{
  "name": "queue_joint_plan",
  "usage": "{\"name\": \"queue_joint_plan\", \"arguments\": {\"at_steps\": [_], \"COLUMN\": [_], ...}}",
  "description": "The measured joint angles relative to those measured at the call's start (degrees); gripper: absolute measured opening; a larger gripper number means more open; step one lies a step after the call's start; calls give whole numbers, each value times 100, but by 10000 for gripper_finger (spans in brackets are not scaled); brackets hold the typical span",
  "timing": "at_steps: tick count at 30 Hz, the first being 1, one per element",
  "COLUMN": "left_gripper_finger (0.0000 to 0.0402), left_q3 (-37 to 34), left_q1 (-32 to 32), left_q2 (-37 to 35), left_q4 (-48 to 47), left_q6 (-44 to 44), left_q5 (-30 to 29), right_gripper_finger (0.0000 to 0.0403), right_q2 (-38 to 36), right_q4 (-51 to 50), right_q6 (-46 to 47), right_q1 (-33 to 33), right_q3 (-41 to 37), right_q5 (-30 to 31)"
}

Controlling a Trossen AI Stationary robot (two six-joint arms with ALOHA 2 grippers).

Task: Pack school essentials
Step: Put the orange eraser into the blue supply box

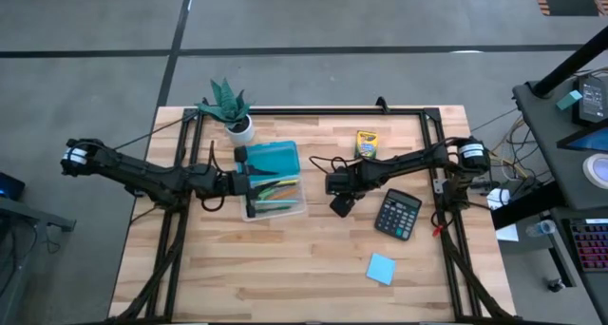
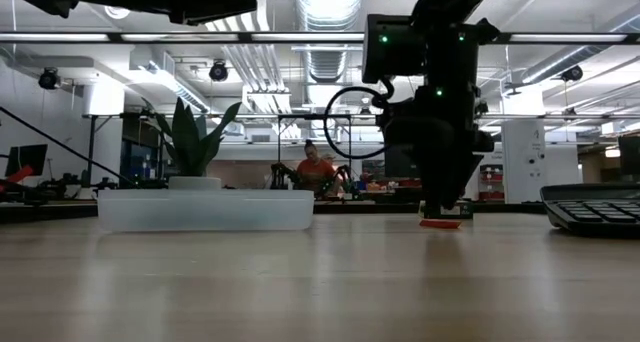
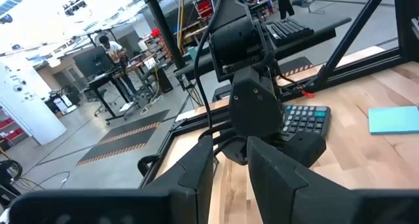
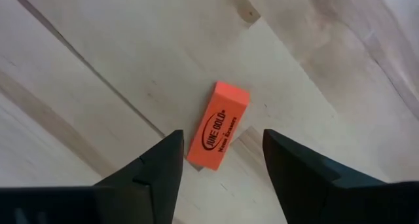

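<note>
Right gripper (image 4: 219,162) spread wide, straddling the orange eraser (image 4: 218,126) flat on the table (image 4: 98,67) — not touching. Printed label legible only from right wrist. Left gripper (image 3: 229,168) parted, empty, over the bin (image 1: 275,206).

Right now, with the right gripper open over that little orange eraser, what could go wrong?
The open right gripper straddles the small orange block eraser, which lies askew between the fingers; closing may twist or squirt it away.

The eraser lies flat on the wooden table, so the fingertips may scrape the wood first.

The black calculator sits close by; a swing could knock it.
</note>
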Motion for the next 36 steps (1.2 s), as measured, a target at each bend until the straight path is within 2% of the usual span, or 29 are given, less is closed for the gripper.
{"name": "queue_joint_plan", "arguments": {"at_steps": [9,18,23,31,36], "left_gripper_finger": [77,77,77,77,77], "left_q3": [0,0,0,0,0], "left_q1": [0,0,1,2,2], "left_q2": [0,0,0,0,0], "left_q4": [-2,0,-1,3,3], "left_q6": [0,2,2,4,2], "left_q5": [0,0,0,0,0], "right_gripper_finger": [198,170,133,41,24], "right_q2": [-2,-11,-20,-31,-31], "right_q4": [296,745,923,1009,984], "right_q6": [11,157,157,157,55], "right_q1": [-3,-11,-9,-9,-9], "right_q3": [-155,-541,-620,-673,-647], "right_q5": [4,2,-9,-7,-2]}}
